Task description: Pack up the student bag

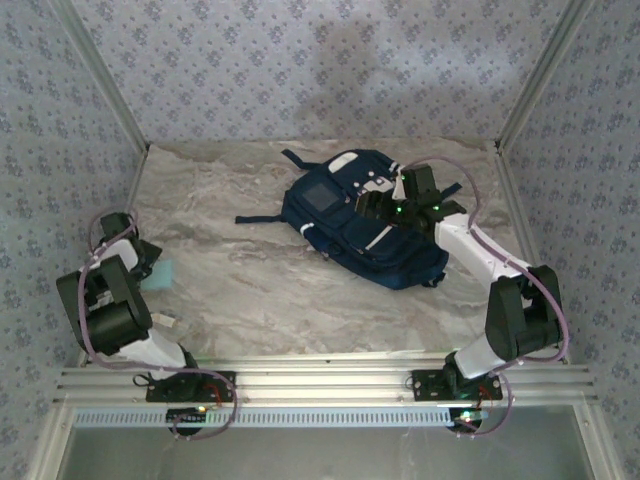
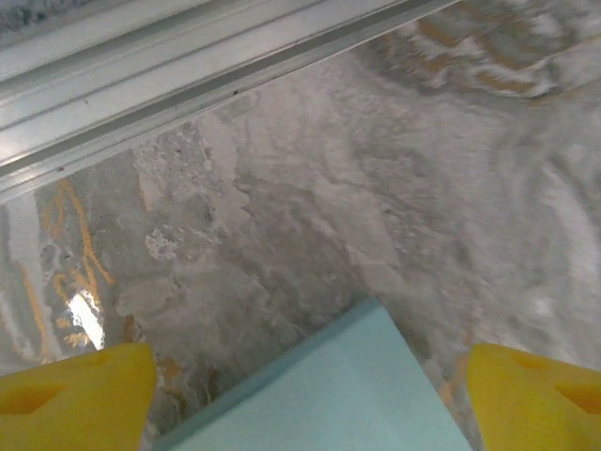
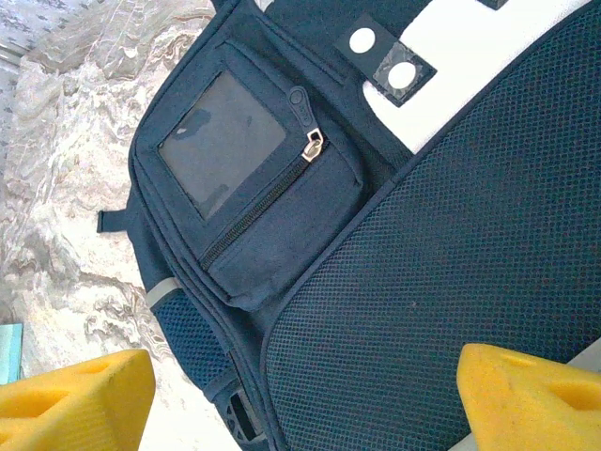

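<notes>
Left fingers point(image 2: 75, 390) wide over blue block point(image 2: 329, 395), right fingers point(image 3: 75, 395) over student bag point(image 3: 451, 282)

Overhead, right wrist close over student bag point(image 3: 423, 282)

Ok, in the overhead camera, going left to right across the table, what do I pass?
First the left arm's elbow → pale blue flat item → student bag → right arm's elbow.
</notes>
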